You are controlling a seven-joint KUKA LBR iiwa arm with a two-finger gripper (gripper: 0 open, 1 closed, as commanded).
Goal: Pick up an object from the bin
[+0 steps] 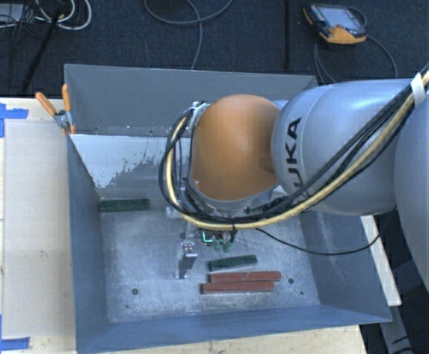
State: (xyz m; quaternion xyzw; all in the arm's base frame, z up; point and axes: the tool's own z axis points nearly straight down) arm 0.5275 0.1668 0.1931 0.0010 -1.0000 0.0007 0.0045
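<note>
My gripper [185,265] hangs below the arm's wrist, low over the bin floor near the middle. Just to its right lies a short dark green bar [231,262], slightly tilted. Below that bar rest two reddish-brown bars side by side: the upper one [245,276] and the lower one [236,287]. The gripper stands left of all three, and nothing shows in its grasp.
Another dark green bar [124,206] lies at the left, at the foot of the bin's sloped back wall. The arm's orange cover and cables hang over the bin's middle and right, hiding the floor beneath.
</note>
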